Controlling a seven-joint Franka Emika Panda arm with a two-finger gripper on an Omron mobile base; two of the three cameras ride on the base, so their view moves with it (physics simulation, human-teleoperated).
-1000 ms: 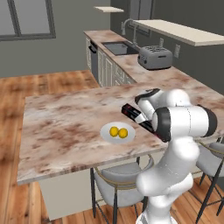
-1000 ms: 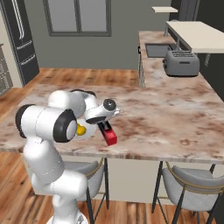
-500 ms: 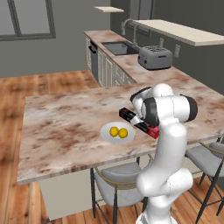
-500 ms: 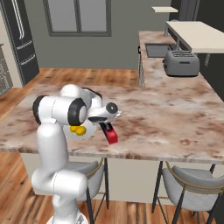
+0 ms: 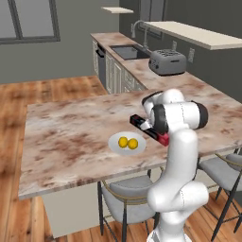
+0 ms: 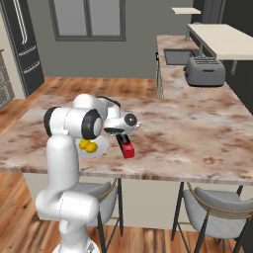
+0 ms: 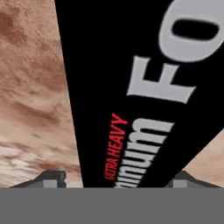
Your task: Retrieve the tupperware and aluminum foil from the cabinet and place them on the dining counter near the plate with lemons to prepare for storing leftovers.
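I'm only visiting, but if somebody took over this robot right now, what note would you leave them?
Gripper: open, fingertips straddling the aluminum foil with a gap on each side.
Foil: lying on the dining counter, beside the plate with the lemons.
Done: foil delivered, apparently released.
Left: lift the hand clear; the tupperware has yet to be set by the plate.

Black aluminum foil (image 7: 131, 87) box, red end, grey-white lettering; brown-and-white marbled dining counter (image 5: 71, 137); yellow lemons (image 5: 128, 142).
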